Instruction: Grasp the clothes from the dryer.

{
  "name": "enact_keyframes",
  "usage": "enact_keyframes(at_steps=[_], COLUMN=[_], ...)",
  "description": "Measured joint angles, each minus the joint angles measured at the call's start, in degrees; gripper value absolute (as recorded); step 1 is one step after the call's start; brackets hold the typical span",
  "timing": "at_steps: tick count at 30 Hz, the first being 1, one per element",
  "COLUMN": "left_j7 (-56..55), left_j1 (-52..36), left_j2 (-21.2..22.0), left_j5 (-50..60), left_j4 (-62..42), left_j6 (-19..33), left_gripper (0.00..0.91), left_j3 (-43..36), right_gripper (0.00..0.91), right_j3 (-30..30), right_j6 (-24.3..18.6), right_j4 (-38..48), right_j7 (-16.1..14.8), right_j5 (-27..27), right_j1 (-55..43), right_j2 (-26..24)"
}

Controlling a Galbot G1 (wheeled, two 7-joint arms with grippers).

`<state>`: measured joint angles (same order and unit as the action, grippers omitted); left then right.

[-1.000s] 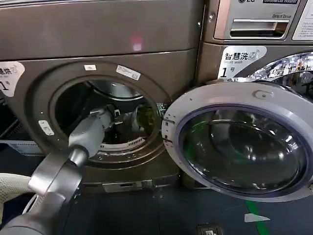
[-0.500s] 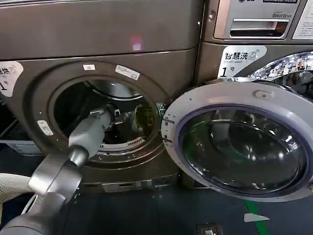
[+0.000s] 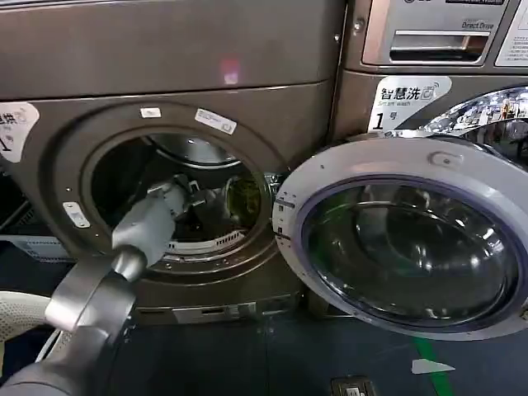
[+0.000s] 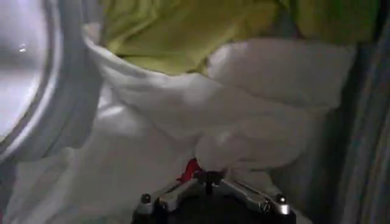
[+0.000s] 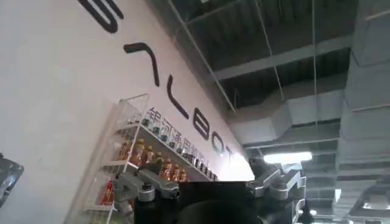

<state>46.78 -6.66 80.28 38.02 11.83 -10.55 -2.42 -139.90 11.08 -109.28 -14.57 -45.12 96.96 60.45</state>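
The dryer (image 3: 66,165) stands with its round door (image 3: 412,239) swung open to the right. My left arm reaches into the drum, and the left gripper (image 3: 198,198) is deep inside beside a yellow-green garment (image 3: 243,198). In the left wrist view the left gripper (image 4: 207,178) is shut on a bunched fold of white cloth (image 4: 183,122), with a small red scrap (image 4: 190,170) at the pinch. Yellow-green clothes (image 4: 183,30) lie behind the white cloth. My right gripper (image 5: 210,182) is open, pointing up at a ceiling and holding nothing.
A second machine (image 3: 429,49) with a label reading 1 stands to the right of the dryer. The open door takes up the room in front of it. A white mesh basket (image 3: 16,309) sits low at the left. The drum's shiny wall (image 4: 24,73) curves beside the cloth.
The left arm has shifted very slightly leftward inside the drum. Nothing else has visibly changed.
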Motion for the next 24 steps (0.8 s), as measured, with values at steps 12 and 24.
enact_keyframes(at_steps=[12,24], left_j7=[-6.01,-18.16], left_j1=[5.31,12.65], left_j2=[-1.71,-1.04], left_j5=[-11.89,-28.59], left_j4=[10.16,21.38], left_j6=[-2.14,4.38], left_gripper=[0.0,0.0], left_j3=[6.28,10.93], right_gripper=[0.907,0.907], right_j3=[0.68,0.89], right_j6=[-0.01,-0.02], right_j4=[-0.25,-0.53], right_j7=[0.06,0.15], right_j5=[0.05,0.08], right_j1=[-0.26,-0.23], right_j2=[-0.05,-0.35])
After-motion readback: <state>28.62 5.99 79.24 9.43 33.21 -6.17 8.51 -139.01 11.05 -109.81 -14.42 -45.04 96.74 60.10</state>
